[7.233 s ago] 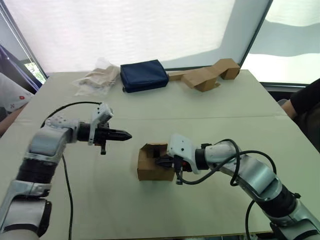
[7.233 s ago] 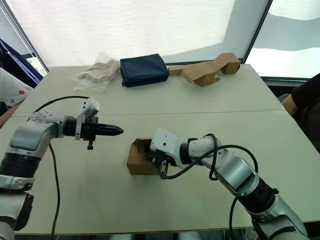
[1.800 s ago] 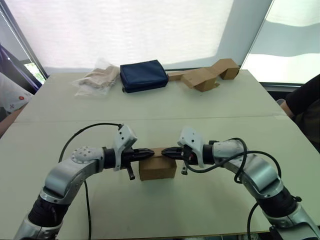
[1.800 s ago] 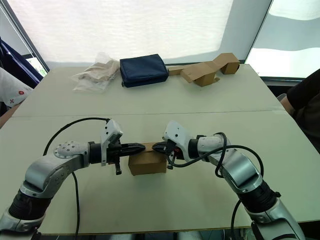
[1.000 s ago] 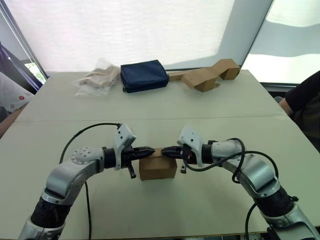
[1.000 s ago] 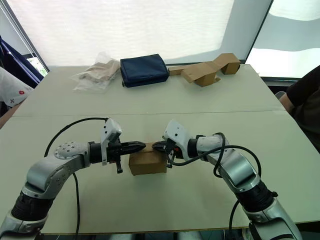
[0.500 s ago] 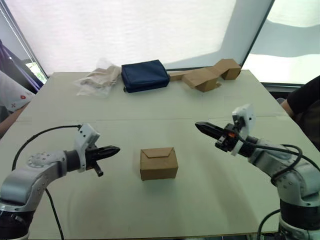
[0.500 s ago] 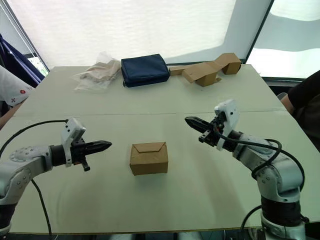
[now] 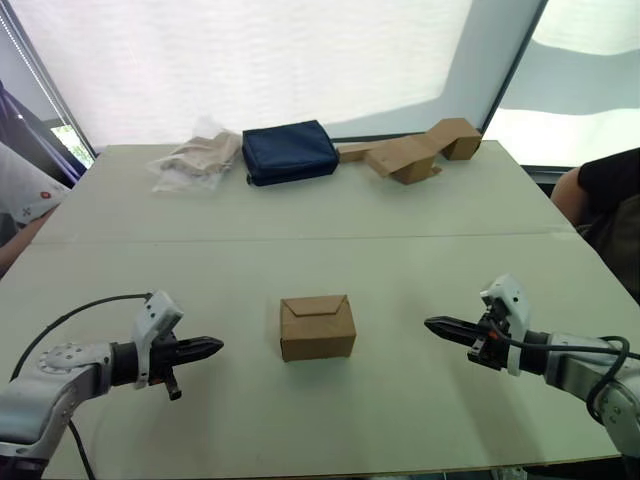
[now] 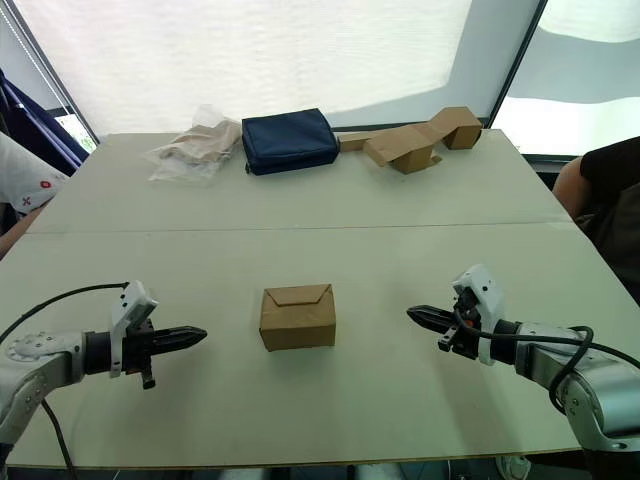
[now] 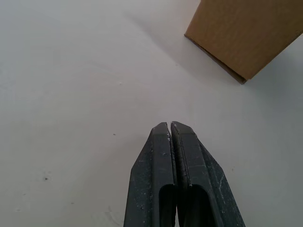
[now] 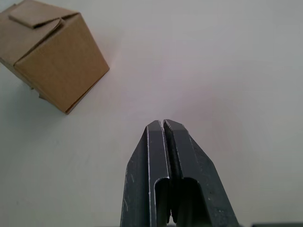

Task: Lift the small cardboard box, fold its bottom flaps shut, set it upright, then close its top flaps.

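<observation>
Small cardboard box (image 9: 317,327) stands upright at frame centre on the table (image 9: 420,210), top flaps folded over. Left gripper (image 9: 205,348) lower left, right gripper (image 9: 442,326) lower right, both clenched empty, tips aimed at it; left slightly nearer

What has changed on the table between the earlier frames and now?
Both tools have come away from the small cardboard box and drawn back to either side, the left tool to the robot's left and the right tool to its right, both shut and clear of it. The box, open at the top earlier, now stands with its top flaps folded shut. The navy pouch and the folded cardboard piece have not moved.
</observation>
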Action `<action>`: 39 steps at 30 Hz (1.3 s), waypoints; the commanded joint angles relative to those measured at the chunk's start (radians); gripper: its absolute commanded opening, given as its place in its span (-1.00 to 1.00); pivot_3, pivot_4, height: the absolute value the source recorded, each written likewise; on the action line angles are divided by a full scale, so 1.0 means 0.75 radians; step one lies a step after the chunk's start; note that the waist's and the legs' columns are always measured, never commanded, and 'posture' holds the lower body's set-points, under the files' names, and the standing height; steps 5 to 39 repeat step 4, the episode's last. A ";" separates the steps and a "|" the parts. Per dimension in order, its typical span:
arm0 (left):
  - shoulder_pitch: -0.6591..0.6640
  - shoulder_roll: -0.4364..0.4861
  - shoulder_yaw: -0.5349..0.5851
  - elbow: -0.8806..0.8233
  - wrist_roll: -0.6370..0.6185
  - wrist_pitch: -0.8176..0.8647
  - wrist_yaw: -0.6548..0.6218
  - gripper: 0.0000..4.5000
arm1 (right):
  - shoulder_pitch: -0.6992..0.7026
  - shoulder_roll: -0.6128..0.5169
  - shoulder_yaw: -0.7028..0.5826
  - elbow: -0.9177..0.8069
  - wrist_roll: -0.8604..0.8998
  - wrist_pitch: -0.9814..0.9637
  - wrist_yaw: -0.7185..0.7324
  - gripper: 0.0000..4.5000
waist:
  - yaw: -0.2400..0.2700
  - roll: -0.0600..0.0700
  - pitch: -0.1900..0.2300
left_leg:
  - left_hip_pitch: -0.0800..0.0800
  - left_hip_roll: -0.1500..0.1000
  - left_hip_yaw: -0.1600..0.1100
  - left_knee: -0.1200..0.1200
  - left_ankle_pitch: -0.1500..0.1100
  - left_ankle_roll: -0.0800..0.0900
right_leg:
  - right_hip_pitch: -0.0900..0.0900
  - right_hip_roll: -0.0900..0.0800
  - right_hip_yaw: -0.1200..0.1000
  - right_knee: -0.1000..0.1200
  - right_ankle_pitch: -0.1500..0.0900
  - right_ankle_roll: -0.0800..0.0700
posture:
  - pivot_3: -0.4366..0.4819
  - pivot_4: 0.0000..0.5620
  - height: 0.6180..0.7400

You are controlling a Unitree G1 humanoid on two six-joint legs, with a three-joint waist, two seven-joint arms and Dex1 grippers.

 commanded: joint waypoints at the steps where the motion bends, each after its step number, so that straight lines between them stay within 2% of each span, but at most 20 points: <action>1: 0.010 -0.009 0.048 -0.028 -0.036 0.006 0.004 -0.98 | 0.006 0.000 -0.006 -0.023 0.000 -0.034 0.011 -1.00 | 0.000 0.000 0.000 | 0.000 0.000 0.000 0.000 0.000 0.000 | 0.000 0.000 0.000 0.000 0.000 0.000 | -0.05 -0.47 1.00; 39: 0.012 -0.013 0.045 -0.032 -0.036 0.006 0.009 -0.98 | 0.006 -0.001 0.013 -0.022 -0.007 -0.040 0.009 -1.00 | 0.000 0.000 0.000 | 0.001 0.000 0.000 0.000 0.000 0.000 | 0.001 0.000 0.000 0.000 0.000 0.000 | -0.05 -0.47 1.00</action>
